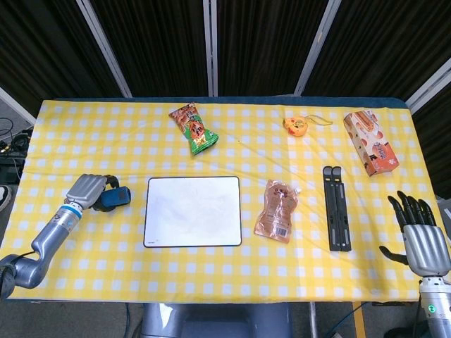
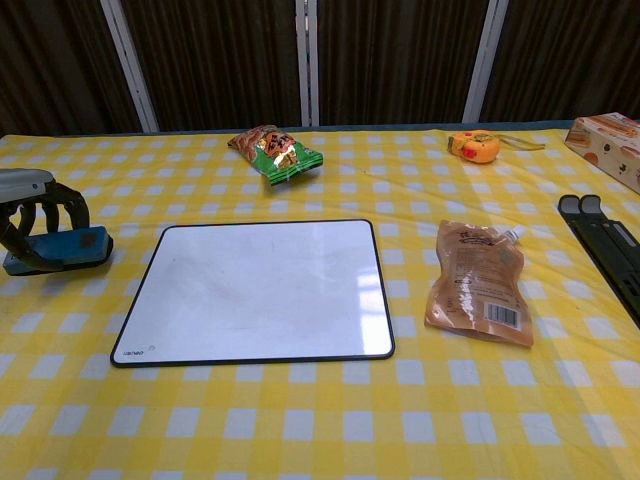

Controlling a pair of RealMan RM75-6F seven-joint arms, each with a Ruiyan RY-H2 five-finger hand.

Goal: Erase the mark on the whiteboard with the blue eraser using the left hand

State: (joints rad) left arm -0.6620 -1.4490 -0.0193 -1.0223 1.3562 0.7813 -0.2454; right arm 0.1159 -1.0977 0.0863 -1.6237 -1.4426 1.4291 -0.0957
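The whiteboard (image 1: 192,210) (image 2: 260,290) lies flat on the checked cloth, left of centre; its surface looks plain white with no mark I can make out. My left hand (image 1: 87,190) (image 2: 34,213) is left of the board, off its edge, with its fingers curled over the blue eraser (image 1: 113,198) (image 2: 62,250), which is down on the cloth. My right hand (image 1: 420,235) shows only in the head view, at the table's near right corner, fingers spread and holding nothing.
A green snack bag (image 1: 193,129) (image 2: 273,150) lies behind the board. An orange pouch (image 1: 277,210) (image 2: 476,280) lies to its right, then a black folding stand (image 1: 336,208) (image 2: 604,245). An orange tape measure (image 1: 297,126) (image 2: 474,146) and a snack box (image 1: 371,142) sit at the back right.
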